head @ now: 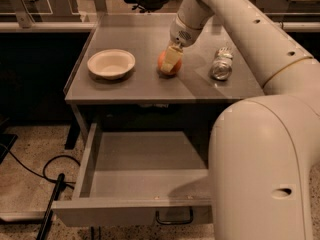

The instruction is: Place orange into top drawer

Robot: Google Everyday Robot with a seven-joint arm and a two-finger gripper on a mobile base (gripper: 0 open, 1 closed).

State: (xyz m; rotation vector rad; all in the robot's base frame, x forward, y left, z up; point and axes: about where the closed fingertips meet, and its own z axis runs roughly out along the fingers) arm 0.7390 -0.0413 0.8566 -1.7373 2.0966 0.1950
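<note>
Orange [164,64] on tabletop [135,86], snug between the jaws

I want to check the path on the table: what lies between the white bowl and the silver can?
In the camera view, the orange sits between the white bowl and the silver can, with the gripper right at it.

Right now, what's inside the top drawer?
Nothing on the top drawer floor that shows; its right side is hidden by the robot's arm. The orange sits on the tabletop, gripper at it.
</note>
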